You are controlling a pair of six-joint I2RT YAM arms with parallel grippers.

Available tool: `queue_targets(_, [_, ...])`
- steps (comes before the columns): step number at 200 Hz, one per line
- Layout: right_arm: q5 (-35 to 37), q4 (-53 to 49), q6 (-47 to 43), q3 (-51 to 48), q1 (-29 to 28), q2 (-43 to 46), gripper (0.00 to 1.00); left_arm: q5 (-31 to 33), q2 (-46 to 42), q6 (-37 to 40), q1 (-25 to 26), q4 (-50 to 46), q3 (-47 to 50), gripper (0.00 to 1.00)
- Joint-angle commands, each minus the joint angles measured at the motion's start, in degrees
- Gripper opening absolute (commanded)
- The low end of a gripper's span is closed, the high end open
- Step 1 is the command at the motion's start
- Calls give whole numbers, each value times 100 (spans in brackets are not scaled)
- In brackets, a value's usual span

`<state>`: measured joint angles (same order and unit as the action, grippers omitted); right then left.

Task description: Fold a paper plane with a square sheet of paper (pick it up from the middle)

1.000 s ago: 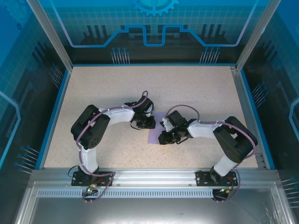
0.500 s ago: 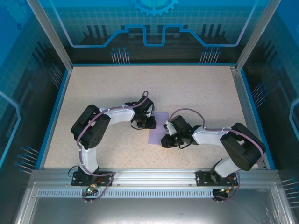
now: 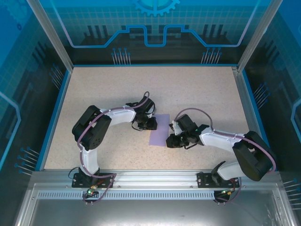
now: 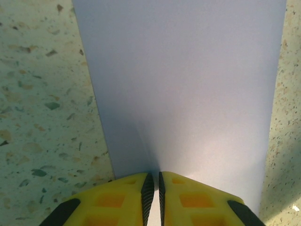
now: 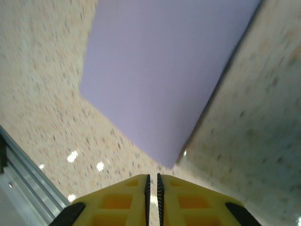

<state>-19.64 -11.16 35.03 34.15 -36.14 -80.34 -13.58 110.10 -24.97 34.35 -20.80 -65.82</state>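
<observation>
The lavender sheet of paper (image 3: 160, 130) lies on the speckled table (image 3: 117, 89) between the two arms. It is a flat narrow oblong, not in the shape of a paper plane. My left gripper (image 3: 152, 124) is at its left edge, shut on the sheet (image 4: 188, 84). In the left wrist view the yellow fingertips press on the sheet's face just inside its left edge, and the paper runs on beneath them. My right gripper (image 3: 169, 141) is at the sheet's near right corner. Its jaws are shut on nothing, and the paper's corner (image 5: 164, 70) ends just ahead of its fingertips (image 5: 152, 181).
Blue rails (image 3: 55, 113) border the table left and right, with see-through walls behind. An aluminium frame (image 3: 150, 176) carrying the arm bases runs along the near edge and shows at the lower left of the right wrist view (image 5: 28, 183).
My right arm has drawn back toward the near right, off the sheet, uncovering most of it. The left gripper has held still on the paper's edge.
</observation>
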Motion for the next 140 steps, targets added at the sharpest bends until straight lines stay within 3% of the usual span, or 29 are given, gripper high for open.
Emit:
queue_targets(1, [-42, 359, -5, 480, 201, -348, 15, 272, 186, 177, -40, -593, 140, 18])
queue_targets(71, [83, 540, -277, 763, 383, -1426, 15, 184, -107, 232, -35, -765, -233, 20])
queue_targets(113, [48, 680, -194, 567, 389, -1182, 17, 150, -314, 273, -41, -941, -448, 23])
queue_targets(140, [-156, 713, -119, 627, 421, -892, 26, 194, -573, 247, -35, -1093, -499, 31])
